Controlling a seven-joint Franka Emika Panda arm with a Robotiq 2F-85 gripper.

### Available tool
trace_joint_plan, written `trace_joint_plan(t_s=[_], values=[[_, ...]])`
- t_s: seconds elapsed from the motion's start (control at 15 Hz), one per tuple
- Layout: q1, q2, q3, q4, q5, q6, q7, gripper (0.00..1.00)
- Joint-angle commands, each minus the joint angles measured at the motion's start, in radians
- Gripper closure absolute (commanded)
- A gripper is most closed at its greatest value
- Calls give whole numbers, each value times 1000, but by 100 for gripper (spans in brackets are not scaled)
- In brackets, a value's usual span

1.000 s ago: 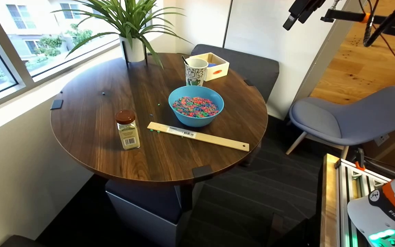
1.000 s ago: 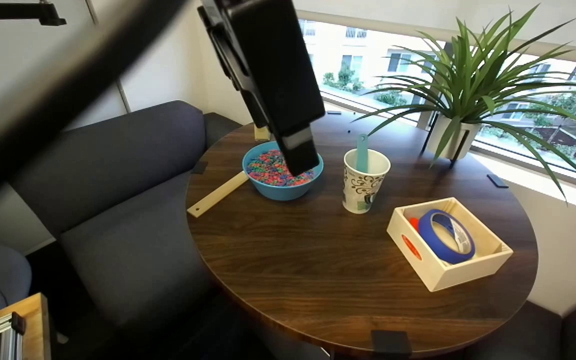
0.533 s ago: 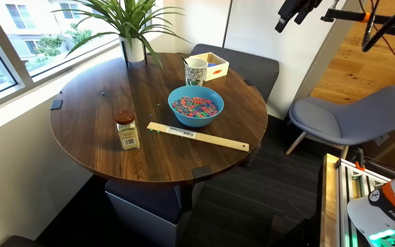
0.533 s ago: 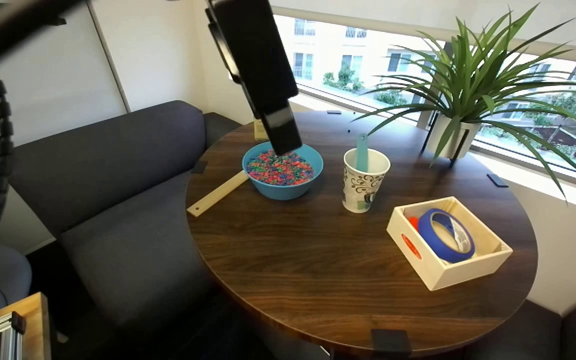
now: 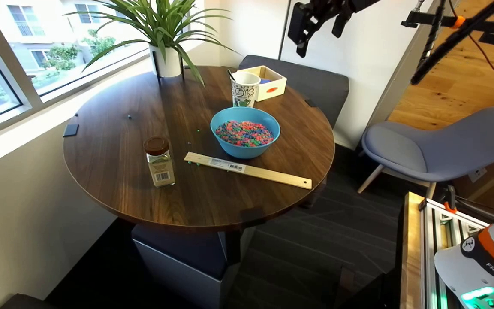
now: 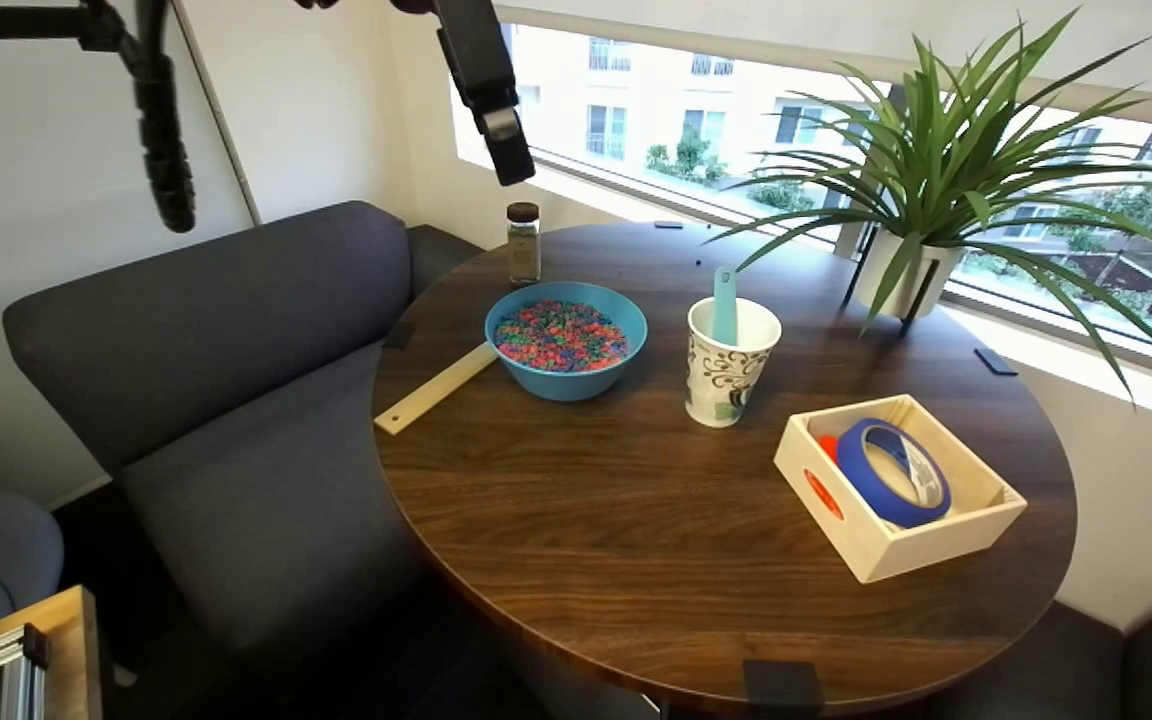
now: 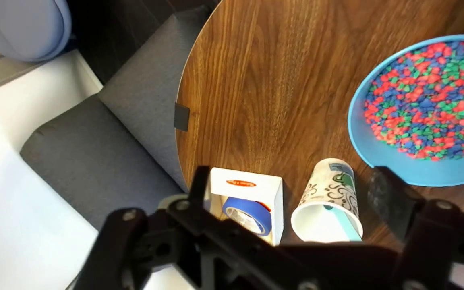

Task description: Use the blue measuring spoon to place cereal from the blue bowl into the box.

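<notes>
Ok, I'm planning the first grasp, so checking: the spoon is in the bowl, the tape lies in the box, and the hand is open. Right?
Not quite: the spoon is in the cup, not the bowl, as an exterior view shows. The tape does lie in the box, and the hand is open.

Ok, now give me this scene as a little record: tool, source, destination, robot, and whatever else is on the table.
Tool: light-blue measuring spoon, sticking up out of the patterned paper cup
Source: blue bowl, holding multicoloured cereal
Destination: wooden box, roll of blue painter's tape inside, no cereal visible in it
Robot: end effector open, holding nothing, raised higher than the cup
Others: lidded spice jar, flat wooden stick, potted plant
</notes>
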Motion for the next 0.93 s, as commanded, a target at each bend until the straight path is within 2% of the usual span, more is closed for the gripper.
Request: trace_joint_plan(t_s=[0.0,0.2,0.4,0.47,0.53,0.6,0.87], values=[[79,55,-73,55,-1,-28,13,0],[102,162,-106,161,7,-50,9,0],[107,177,-109,183,8,-59,9,0],[119,229,-105,229,-3,-62,84,0],[129,272,-111,266,2,-24,120,0],[151,318,-125,305,-46,9,170,0],[228,522,-204,521,-111,71,160,0]])
